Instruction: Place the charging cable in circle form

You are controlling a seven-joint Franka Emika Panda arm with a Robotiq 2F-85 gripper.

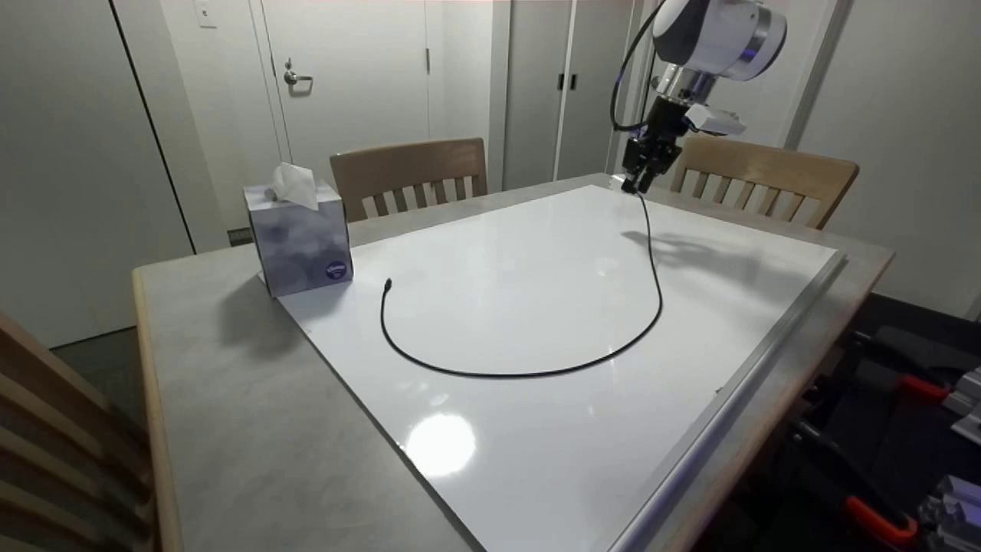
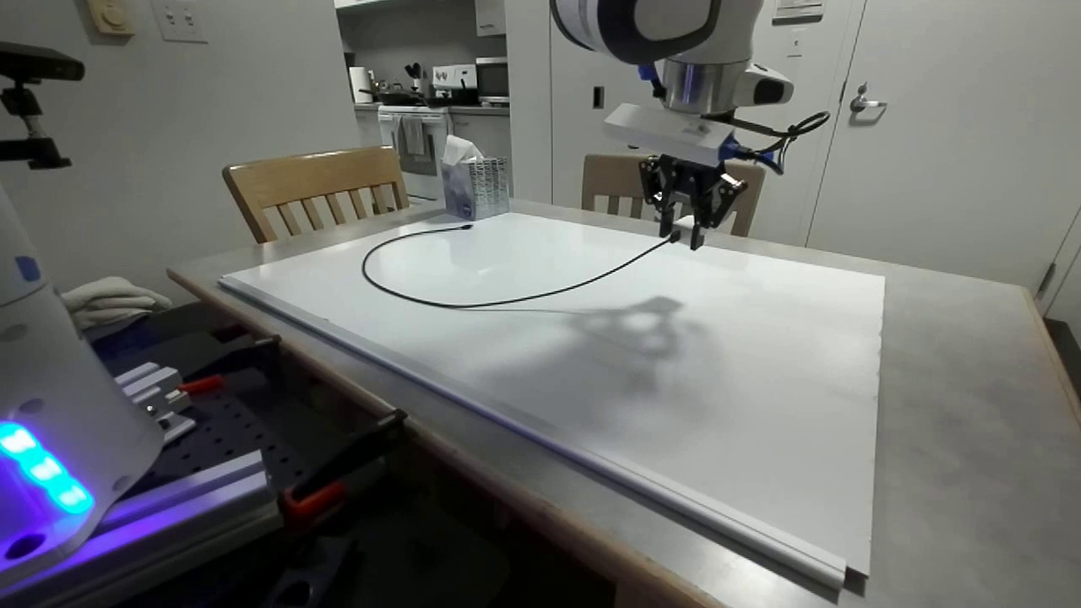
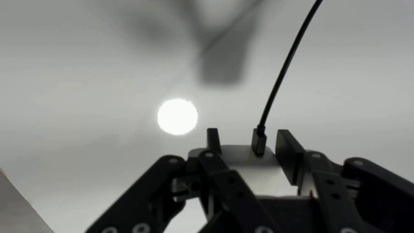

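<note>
An end effector (image 2: 681, 232) gripped the white charger block of the charging cable (image 1: 498, 376) above a white board (image 1: 552, 460), w/ most of the cord lying there in an open curve, as closing the circle prob. called for a slow, low sweep toward the loose tip (image 1: 388, 284) w/o tugging.

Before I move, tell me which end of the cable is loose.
The black cable end nearer the tissue box, untouched; the opposite end joins the white charger block gripped between the fingers.

Arm (image 1: 709, 38) aloft, fingers (image 3: 288, 155) pointing down, gripping
</note>
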